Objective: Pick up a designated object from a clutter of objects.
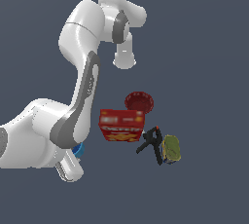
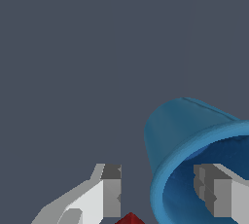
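The blue cup [image 2: 194, 135] is small, round and hollow, with a flared rim. In the wrist view it lies tilted, its open mouth facing the camera. The gripper [image 2: 163, 194] straddles the rim wall: one finger [image 2: 219, 194] is inside the hollow, the other finger [image 2: 109, 194] outside, apart from the cup.

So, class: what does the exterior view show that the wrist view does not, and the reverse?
Only the exterior view shows the arm, dark red bowl, black clamp and yellow-green can. Only the wrist view shows the gripper open, one finger inside the cup's hollow, the other outside. Both show the blue cup.
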`<move>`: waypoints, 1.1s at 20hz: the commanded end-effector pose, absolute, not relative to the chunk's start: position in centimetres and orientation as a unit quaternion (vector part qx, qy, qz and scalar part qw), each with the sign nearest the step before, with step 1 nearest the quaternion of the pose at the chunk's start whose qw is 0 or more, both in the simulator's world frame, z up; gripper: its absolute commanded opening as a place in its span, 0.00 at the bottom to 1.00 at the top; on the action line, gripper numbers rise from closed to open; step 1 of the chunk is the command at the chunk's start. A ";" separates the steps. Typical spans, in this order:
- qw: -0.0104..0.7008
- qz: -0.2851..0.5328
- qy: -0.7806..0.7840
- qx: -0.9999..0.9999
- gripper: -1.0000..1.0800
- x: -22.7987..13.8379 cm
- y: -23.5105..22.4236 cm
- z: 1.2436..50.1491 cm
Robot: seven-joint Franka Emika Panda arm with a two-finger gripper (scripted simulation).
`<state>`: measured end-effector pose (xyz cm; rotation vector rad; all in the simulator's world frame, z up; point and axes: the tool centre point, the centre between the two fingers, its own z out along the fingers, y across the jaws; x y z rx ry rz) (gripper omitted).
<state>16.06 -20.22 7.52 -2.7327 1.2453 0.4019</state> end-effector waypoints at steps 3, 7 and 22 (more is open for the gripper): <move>0.056 0.132 0.411 -0.900 0.62 16.1 -20.2 7.1; 0.056 0.132 0.411 -0.900 0.00 16.1 -20.2 7.1; 0.056 0.132 0.411 -0.900 0.00 15.8 -20.2 7.5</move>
